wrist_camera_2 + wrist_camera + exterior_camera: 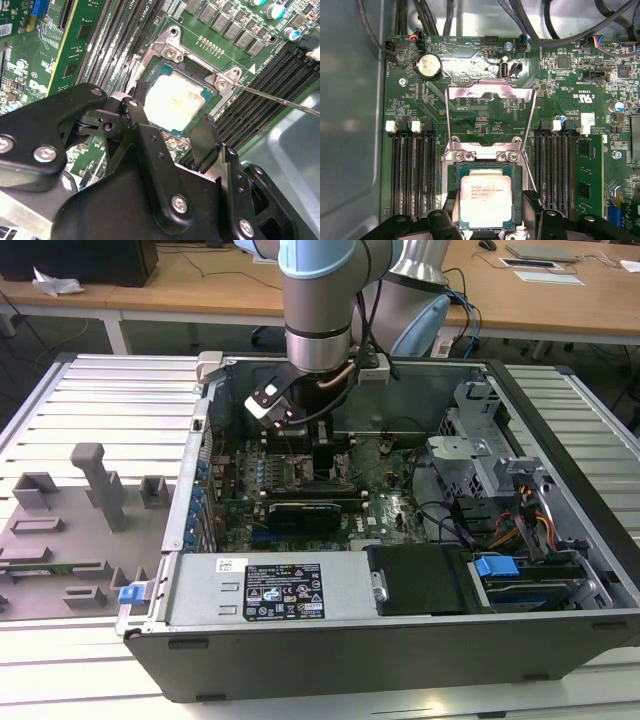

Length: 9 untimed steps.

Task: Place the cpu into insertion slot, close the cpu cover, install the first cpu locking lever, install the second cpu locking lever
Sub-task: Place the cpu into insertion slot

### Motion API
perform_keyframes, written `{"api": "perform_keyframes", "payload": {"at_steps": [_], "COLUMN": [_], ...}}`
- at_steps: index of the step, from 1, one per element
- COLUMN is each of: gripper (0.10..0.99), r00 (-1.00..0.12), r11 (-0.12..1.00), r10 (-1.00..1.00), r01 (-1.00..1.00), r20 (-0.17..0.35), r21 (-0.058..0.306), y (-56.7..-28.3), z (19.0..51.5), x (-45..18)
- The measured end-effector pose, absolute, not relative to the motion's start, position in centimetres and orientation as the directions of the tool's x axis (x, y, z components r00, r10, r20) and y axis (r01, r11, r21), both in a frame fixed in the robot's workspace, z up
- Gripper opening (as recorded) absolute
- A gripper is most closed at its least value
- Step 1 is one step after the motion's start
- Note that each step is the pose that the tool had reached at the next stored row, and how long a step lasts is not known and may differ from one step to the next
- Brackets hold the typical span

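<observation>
The cpu [486,197] [175,102], a silver-topped square chip, lies in the insertion slot [451,172] on the green motherboard [300,510]. My gripper [490,202] [174,106] [326,462] straddles it, one black fingertip [141,92] beside one edge and the other fingertip [206,127] beside the opposite edge. I cannot tell whether the chip is fully seated. The cpu cover [490,94] is swung open and stands tilted up over the board beyond the socket. A thin locking lever [280,100] [447,120] stands unlatched beside the socket.
Black memory slots [412,170] [555,170] flank the socket. A coin cell [429,66] and cables [530,25] lie past the open cover. The open computer case wall [400,620] surrounds the board. Grey fixtures [90,480] sit at the exterior view's left.
</observation>
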<state>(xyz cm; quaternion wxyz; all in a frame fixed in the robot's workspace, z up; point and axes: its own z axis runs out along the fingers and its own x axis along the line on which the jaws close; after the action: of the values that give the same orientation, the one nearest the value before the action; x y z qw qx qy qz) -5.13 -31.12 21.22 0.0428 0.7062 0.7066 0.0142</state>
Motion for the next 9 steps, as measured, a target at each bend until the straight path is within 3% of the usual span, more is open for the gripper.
{"api": "perform_keyframes", "payload": {"at_steps": [6,8,9], "gripper": [0.6,0.467,0.349], "r00": [0.001,0.001,0.001], "r11": [0.002,0.002,0.002], "r10": [0.999,0.999,0.999], "r01": [0.997,0.997,0.997], "r20": [-0.041,-0.041,-0.041], "r21": [0.08,0.08,0.08], "y": [-31.12,-31.12,-31.12], "z": [21.23,21.23,21.24], "x": [-5.13,-5.13,-5.13]}}
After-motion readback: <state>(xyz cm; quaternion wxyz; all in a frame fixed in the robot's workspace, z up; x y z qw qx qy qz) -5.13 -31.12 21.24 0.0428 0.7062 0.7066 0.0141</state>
